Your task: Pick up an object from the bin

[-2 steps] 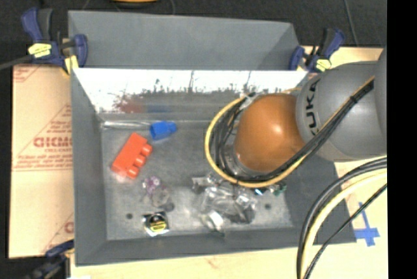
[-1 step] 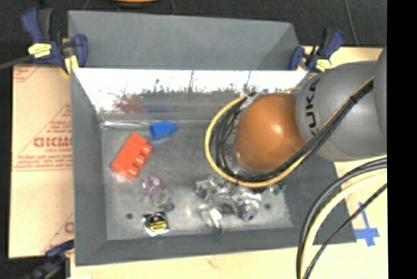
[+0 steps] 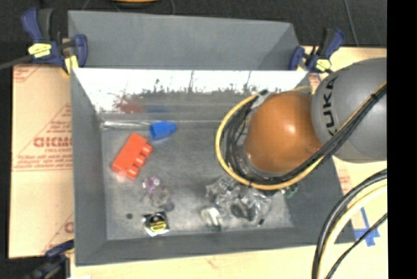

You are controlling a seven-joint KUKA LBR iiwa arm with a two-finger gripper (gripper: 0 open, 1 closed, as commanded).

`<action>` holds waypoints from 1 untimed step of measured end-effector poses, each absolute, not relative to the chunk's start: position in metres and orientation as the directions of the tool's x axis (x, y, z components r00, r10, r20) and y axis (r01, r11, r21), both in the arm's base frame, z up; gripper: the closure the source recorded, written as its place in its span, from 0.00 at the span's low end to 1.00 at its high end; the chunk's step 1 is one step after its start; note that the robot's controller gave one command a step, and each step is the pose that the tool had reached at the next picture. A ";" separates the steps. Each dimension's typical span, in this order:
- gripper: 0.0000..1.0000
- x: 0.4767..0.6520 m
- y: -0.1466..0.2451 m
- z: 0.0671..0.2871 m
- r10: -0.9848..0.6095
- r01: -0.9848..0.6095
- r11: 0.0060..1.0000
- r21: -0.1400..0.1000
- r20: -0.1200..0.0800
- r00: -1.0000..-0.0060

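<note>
My gripper (image 3: 247, 199) is low in the bin's front right part, mostly hidden under the arm's orange cover. It is down among a small heap of clear and grey shiny pieces (image 3: 218, 206) on the bin floor. I cannot make out whether any piece is held. Further left lie a small black and yellow tape measure (image 3: 156, 225) by the front wall and a clear purple-tinted piece (image 3: 155, 188).
An orange toy brick (image 3: 131, 155) lies on the left of the floor, with a blue wedge-shaped piece (image 3: 163, 130) behind it. The arm and its cables cover the bin's right side. The front wall is close to the gripper.
</note>
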State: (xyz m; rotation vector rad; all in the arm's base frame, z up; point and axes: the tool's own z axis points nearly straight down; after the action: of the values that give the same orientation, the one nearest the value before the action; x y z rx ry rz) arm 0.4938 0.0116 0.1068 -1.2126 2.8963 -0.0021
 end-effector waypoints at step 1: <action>1.00 0.527 -0.004 0.200 -0.701 -0.701 0.713 -0.008 -0.008 -0.713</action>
State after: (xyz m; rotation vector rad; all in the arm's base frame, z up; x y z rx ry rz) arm 0.5268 -0.0037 0.1996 -1.1859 2.8982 -0.0072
